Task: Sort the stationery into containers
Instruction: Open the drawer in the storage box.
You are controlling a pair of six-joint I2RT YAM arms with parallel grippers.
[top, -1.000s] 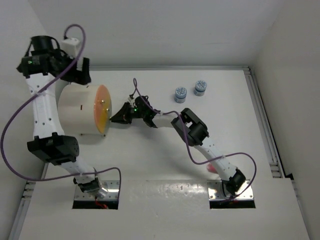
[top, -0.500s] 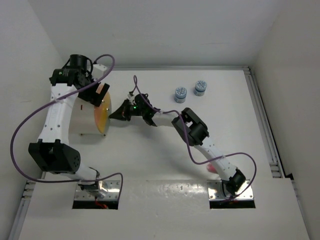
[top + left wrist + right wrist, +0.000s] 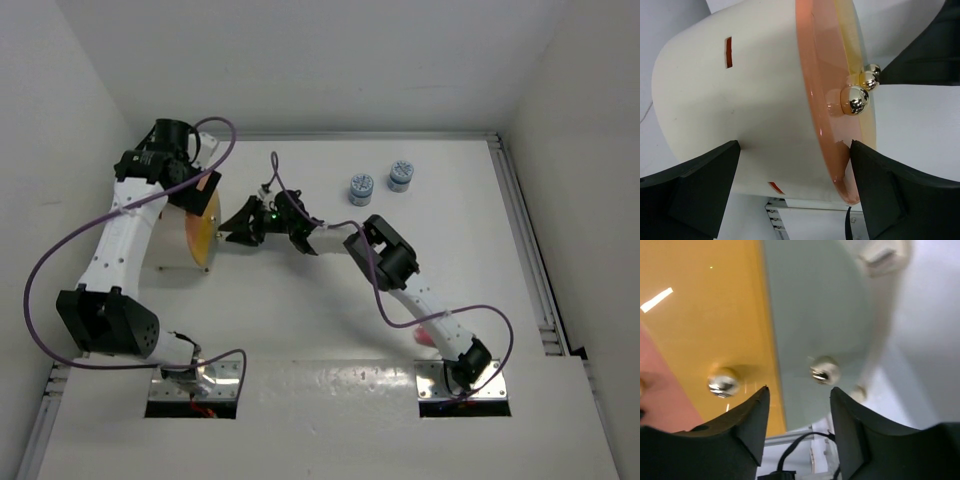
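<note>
The wide-open left gripper (image 3: pixel 795 170) hangs over one cream drum (image 3: pixel 740 100), the right gripper (image 3: pixel 799 395) stands parted and empty at its orange face (image 3: pixel 705 315), and two blue-and-white pieces (image 3: pixel 361 187) (image 3: pixel 400 174) sit well apart from them.

White segmented left arm (image 3: pixel 120 240) at frame left, matching right arm (image 3: pixel 425 300) lower right, black joint housings, looping purple cables (image 3: pixel 511 338), shiny metal base plates (image 3: pixel 225 378) along bottom, matte black wedge-shaped fingers (image 3: pixel 695 195)

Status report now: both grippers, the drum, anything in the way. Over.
Left gripper open, astride the drum. Right gripper open, empty, facing the knobs on its orange face. Two blue-and-white pieces unsorted on the table. No obstruction seen.
</note>
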